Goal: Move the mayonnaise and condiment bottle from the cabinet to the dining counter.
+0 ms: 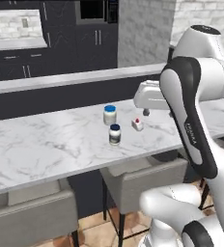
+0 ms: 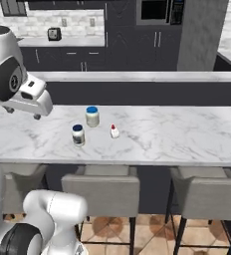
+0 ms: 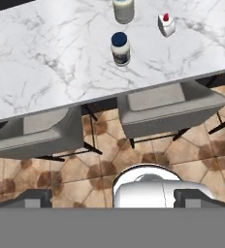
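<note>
The mayonnaise [image 1: 115, 134] [image 2: 78, 135] [image 3: 120, 48], a slim white jar with a navy lid, stands upright on the dining counter [image 1: 46, 144] [image 2: 177, 134] [image 3: 46, 63] near its front edge. My gripper [image 2: 24, 113] [image 3: 114, 196] hangs open and empty above the counter's front edge and the stools, on my side of the jar and apart from it. The condiment bottle is out of view. The cabinet [image 1: 97, 38] [image 2: 120, 45] is among the tall black cupboards far behind the counter.
A wider cream jar with a bright blue lid [image 1: 110, 115] [image 2: 92, 116] and a small white bottle with a red cap [image 1: 137, 124] [image 2: 114, 131] [image 3: 166, 24] stand just behind the mayonnaise. Grey stools [image 1: 143, 181] [image 2: 100, 187] [image 3: 168, 106] are tucked under the front edge. A raised pale ledge [image 2: 137, 92] with a dark front backs the counter.
</note>
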{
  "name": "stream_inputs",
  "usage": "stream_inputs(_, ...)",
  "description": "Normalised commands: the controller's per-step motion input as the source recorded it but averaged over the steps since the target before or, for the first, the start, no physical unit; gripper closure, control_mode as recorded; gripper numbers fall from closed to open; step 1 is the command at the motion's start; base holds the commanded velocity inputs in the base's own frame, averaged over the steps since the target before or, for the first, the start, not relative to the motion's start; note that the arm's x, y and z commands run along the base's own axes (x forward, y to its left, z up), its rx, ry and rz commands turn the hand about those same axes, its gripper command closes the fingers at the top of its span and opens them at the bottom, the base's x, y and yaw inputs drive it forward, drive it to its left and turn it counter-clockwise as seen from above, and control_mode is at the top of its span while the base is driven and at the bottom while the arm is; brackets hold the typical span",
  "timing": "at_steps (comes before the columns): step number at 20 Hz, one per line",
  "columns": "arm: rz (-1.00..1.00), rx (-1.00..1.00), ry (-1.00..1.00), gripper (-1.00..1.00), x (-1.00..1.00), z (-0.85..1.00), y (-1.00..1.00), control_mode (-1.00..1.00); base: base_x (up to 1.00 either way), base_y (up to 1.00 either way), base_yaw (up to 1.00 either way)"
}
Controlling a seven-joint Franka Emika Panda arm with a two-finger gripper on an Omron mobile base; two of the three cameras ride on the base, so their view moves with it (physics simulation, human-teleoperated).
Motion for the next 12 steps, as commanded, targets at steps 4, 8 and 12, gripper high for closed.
stream_inputs(4, 0.00, 0.00, 0.00, -1.00, 0.00, 0.00, 0.00, 1.00, -0.54, 1.00, 0.00)
stream_inputs(8, 0.00, 0.00, 0.00, -1.00, 0.00, 0.00, 0.00, 1.00, -0.17, 1.00, 0.00)
stream_inputs(12, 0.00, 0.00, 0.00, -1.00, 0.00, 0.00, 0.00, 1.00, 0.00, 1.00, 0.00)
